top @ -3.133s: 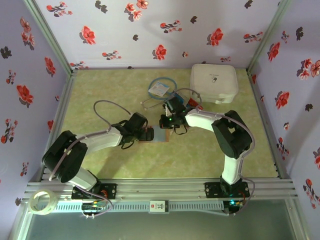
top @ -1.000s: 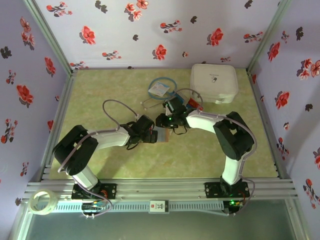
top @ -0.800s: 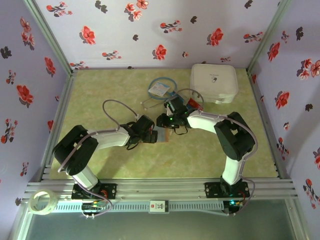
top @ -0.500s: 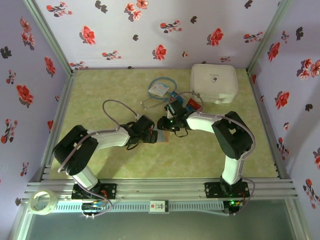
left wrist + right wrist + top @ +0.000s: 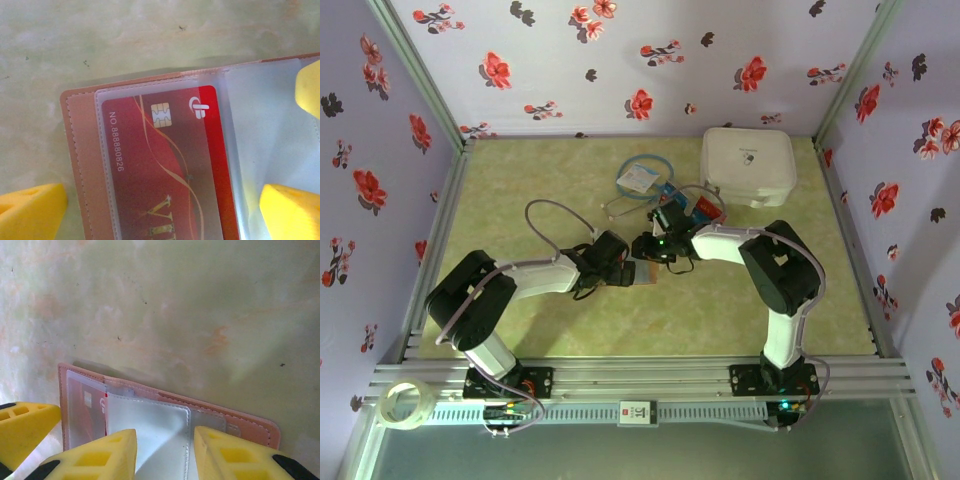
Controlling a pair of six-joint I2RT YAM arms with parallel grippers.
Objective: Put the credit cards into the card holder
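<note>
The left gripper (image 5: 162,205) has its yellow pads (image 5: 31,212) spread wide, one over a clear sleeve and one past the edge of the open card holder (image 5: 79,150), which lies flat on the green table (image 5: 150,35). The right gripper (image 5: 164,452) stands half-closed with a clear sleeve leaf (image 5: 150,425) in the gap. I cannot tell whether it pinches that leaf.

One red credit card (image 5: 165,165) sits under a frosted sleeve, a brighter strip along one edge perhaps not yet covered. I judge the task begun but unfinished: in the top view, spare cards (image 5: 703,207), red and blue, lie near the white case (image 5: 748,165), apart from the holder.

The left wrist view gives the seated card's chip and number, while the top view gives the waiting cards
</note>
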